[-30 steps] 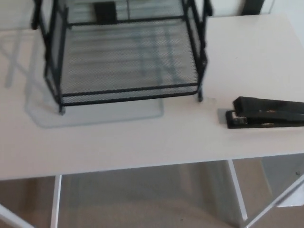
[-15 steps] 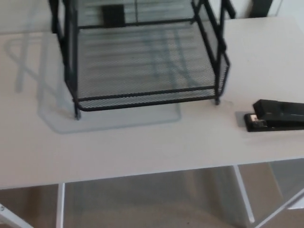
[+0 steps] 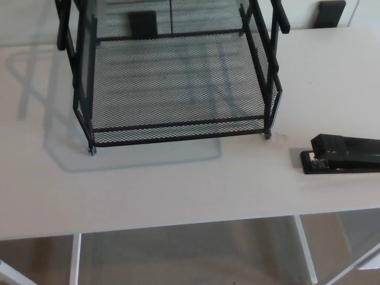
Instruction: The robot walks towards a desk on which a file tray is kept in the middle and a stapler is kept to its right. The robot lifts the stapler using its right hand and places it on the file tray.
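White desk (image 3: 178, 184) spanned the frame. Black stapler (image 3: 344, 153) lay flat at lower right, long axis left-to-right, one end toward the tray, the other cut by the frame edge. Black mesh file tray (image 3: 178, 126) stood farther back, upper centre, apart. Hands unseen; finger state could not be told.

The black wire-mesh file tray (image 3: 178, 127) stood toward the back of the pale flat desk (image 3: 178, 181). The long black stapler (image 3: 344, 155) lay apart to its right, nearer the front edge.
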Available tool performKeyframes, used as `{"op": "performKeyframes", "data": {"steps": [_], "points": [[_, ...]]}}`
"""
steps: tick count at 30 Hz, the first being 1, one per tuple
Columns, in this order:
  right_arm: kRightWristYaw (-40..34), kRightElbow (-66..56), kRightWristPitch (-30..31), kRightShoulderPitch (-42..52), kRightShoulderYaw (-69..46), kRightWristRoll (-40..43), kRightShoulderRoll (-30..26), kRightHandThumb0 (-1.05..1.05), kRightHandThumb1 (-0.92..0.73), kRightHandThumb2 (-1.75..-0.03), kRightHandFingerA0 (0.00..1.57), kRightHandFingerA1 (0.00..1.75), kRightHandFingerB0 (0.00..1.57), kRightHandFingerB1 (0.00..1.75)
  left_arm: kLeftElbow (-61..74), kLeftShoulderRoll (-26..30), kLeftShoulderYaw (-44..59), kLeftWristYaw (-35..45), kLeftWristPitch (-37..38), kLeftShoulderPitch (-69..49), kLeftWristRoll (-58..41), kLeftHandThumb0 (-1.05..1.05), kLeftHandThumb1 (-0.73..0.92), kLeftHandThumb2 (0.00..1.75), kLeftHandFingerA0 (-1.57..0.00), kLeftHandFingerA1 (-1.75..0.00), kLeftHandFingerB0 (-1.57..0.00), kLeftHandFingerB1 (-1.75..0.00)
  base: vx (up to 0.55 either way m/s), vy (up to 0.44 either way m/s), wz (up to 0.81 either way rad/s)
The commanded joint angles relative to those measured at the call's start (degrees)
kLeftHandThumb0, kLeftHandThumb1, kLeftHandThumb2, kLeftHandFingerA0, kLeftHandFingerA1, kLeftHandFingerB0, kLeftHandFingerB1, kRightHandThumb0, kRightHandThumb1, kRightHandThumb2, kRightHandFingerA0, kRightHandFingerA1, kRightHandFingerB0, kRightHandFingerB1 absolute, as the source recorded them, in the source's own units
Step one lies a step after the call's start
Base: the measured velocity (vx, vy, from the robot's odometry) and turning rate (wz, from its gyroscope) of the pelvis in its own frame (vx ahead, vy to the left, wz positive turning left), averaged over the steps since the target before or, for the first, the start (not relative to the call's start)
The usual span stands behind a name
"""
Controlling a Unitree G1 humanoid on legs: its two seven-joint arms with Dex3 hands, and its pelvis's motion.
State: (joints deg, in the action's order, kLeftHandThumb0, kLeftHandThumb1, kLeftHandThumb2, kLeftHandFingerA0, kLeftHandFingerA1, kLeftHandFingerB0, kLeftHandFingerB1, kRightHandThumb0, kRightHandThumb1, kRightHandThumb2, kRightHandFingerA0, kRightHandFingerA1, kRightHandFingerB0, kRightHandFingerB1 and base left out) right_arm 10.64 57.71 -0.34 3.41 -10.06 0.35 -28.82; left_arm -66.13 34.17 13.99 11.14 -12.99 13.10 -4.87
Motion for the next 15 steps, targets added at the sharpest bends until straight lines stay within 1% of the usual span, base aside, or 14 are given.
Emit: {"op": "performKeyframes", "data": {"steps": [1,3,4,5,6,7,8,9,10,11,12,13,15], "points": [[-1.5,0.1,-2.8,0.5,-1.3,0.6,0.3,-0.52,-0.71,-0.83,0.00,0.00,0.00,0.08,0.7,0.7,0.0,0.1,-1.3,-0.1,0.1,-0.49,0.55,1.16,-0.09,-0.62,-0.03,-0.58,0.00,0.000,0.00],[-1.7,0.0,-2.7,0.6,-0.9,0.0,0.2,-0.54,-0.71,-0.80,0.00,0.00,0.00,0.08,0.6,0.7,-0.1,-0.3,-2.2,0.4,0.2,-0.49,0.54,1.16,-0.11,-0.63,-0.05,-0.58,0.00,0.000,0.00],[-1.1,0.1,-3.4,0.8,-2.2,1.5,0.8,-0.52,-0.68,-0.85,0.00,0.00,0.00,0.02,0.7,0.7,-0.3,-0.2,-1.4,0.0,0.5,-0.81,0.83,0.78,-0.21,-0.79,-0.17,-0.69,0.00,0.000,0.00],[-1.0,-0.9,-2.4,1.0,-2.1,1.3,0.7,-0.51,-0.70,-0.87,0.00,0.00,0.00,0.00,0.9,0.7,-0.3,0.1,-1.5,-0.1,0.3,-0.82,0.81,0.71,-0.17,-0.86,-0.13,-0.71,0.00,0.000,0.00],[-1.0,-1.7,-1.4,1.1,-1.2,0.2,0.2,-0.52,-0.71,-0.85,0.00,0.00,0.00,0.01,0.9,0.7,0.4,0.4,-1.5,-0.1,-0.3,-0.51,0.56,1.17,-0.09,-0.63,-0.02,-0.58,0.00,0.000,0.00],[0.2,-1.7,-0.2,0.8,-0.9,0.0,-0.4,-0.56,-0.74,-0.79,0.00,0.00,0.00,0.00,0.6,0.6,0.5,0.2,-1.5,0.0,-0.4,-0.50,0.55,1.17,-0.09,-0.63,-0.03,-0.58,0.00,0.000,0.00],[0.1,-2.3,0.3,0.9,-1.5,0.5,-0.7,-0.58,-0.71,-0.85,0.00,0.00,0.00,0.00,0.9,0.5,0.2,-0.1,-1.8,-0.5,0.0,-0.49,0.56,1.17,-0.10,-0.63,-0.06,-0.59,0.00,0.000,0.00],[-0.8,-3.9,-0.3,1.8,-3.6,2.4,0.1,-0.69,-0.67,-0.95,0.00,0.13,0.00,0.01,1.1,0.4,0.5,-0.2,-2.2,-0.6,-0.4,-0.49,0.57,1.18,-0.10,-0.63,-0.04,-0.59,0.00,0.000,0.00],[-2.1,-6.2,1.0,2.4,-5.4,3.7,0.7,-0.50,-0.70,-0.85,0.00,0.00,0.00,0.00,0.9,0.3,1.3,-0.4,-2.5,-0.4,-1.0,-0.50,0.57,1.18,-0.09,-0.62,-0.04,-0.59,0.00,0.000,0.00],[-2.8,-8.5,2.8,3.0,-6.8,4.5,1.0,-0.53,-0.75,-0.81,0.00,0.11,0.00,0.00,0.4,0.2,1.5,-1.0,-2.2,-0.2,-1.0,-0.79,0.82,0.70,-0.20,-0.81,-0.14,-0.68,0.00,0.000,0.00],[-3.4,-11.5,3.1,3.8,-11.8,9.3,2.7,-0.57,-0.82,-0.77,0.00,0.04,0.00,0.00,-0.6,0.1,1.9,-1.5,-1.5,-0.9,-1.1,-0.78,0.82,0.70,-0.21,-0.82,-0.11,-0.67,0.00,0.000,0.00],[-4.2,-14.0,3.2,4.2,-15.1,12.0,4.0,-0.57,-0.87,-0.69,0.00,0.00,0.00,0.00,-1.3,0.0,2.6,-1.3,-0.7,-1.2,-1.6,-0.50,0.59,1.19,-0.14,-0.66,-0.02,-0.58,0.00,0.000,0.00],[-4.9,-17.0,4.0,4.8,-17.8,12.5,5.1,-0.57,-0.87,-0.69,0.00,0.00,0.00,0.00,-2.0,-0.4,3.4,-0.9,0.3,-1.6,-2.3,-0.50,0.59,1.19,-0.14,-0.66,-0.02,-0.58,0.00,0.000,0.00]]}}
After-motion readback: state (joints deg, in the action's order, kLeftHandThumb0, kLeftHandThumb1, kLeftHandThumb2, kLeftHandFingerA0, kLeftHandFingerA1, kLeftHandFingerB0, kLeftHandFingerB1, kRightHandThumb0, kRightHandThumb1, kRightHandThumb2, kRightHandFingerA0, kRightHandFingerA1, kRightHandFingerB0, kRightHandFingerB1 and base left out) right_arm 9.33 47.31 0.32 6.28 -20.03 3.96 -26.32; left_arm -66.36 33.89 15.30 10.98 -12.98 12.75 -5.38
